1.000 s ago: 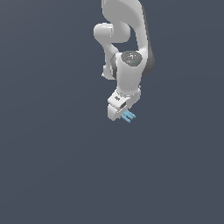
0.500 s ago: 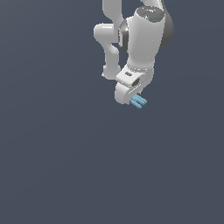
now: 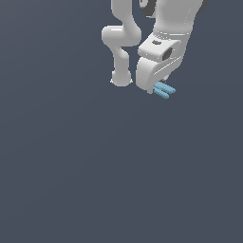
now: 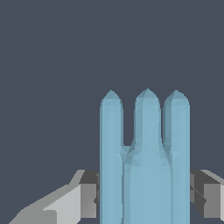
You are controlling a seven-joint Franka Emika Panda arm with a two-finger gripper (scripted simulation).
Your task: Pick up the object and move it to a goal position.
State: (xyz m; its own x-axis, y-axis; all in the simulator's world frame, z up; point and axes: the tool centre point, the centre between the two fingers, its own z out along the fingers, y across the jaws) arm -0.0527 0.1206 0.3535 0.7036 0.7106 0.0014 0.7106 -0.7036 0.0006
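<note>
- Wrist view: object, three light-blue prongs, sits clamped between the end effector fingers.
- Exterior view: end effector grasping object, apparently lifted off the grey floor.
- Pick looks done; move left, no goal marker visible.

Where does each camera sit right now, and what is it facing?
Exterior view: off the arm, its spot unknown; faces the white arm and end effector holding the light-blue three-pronged piece over a plain dark background.
Wrist view: on the wrist, looking along the fingers; the piece fills the frame between them.
Shared: the piece and the end effector.
</note>
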